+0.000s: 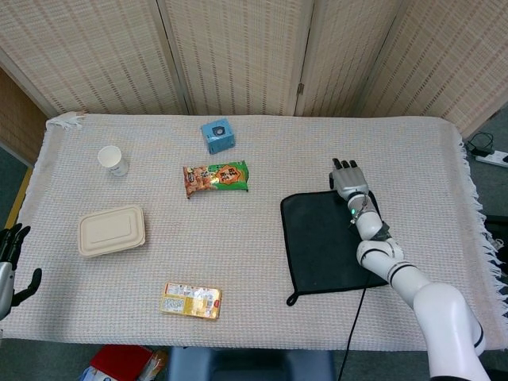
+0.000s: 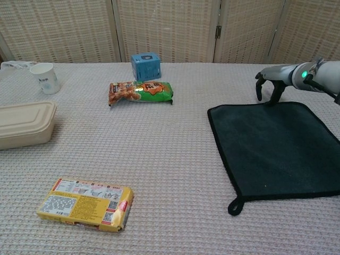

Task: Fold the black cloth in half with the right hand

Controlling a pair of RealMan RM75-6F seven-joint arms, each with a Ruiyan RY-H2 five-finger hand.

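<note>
The black cloth (image 1: 329, 242) (image 2: 279, 146) lies flat and unfolded on the right part of the table, with a small loop at its near left corner. My right hand (image 1: 346, 178) (image 2: 268, 82) hangs at the cloth's far edge, fingers pointing down and apart, their tips at or just touching the hem; it holds nothing. My left hand (image 1: 9, 255) stays off the table's left edge, fingers spread and empty, seen only in the head view.
A green and orange snack bag (image 1: 216, 176) (image 2: 141, 91) and a blue box (image 1: 217, 135) (image 2: 145, 65) lie left of the cloth. A white cup (image 1: 113, 160), a beige lidded container (image 1: 112, 230) and a yellow packet (image 1: 191, 301) (image 2: 85, 204) sit further left.
</note>
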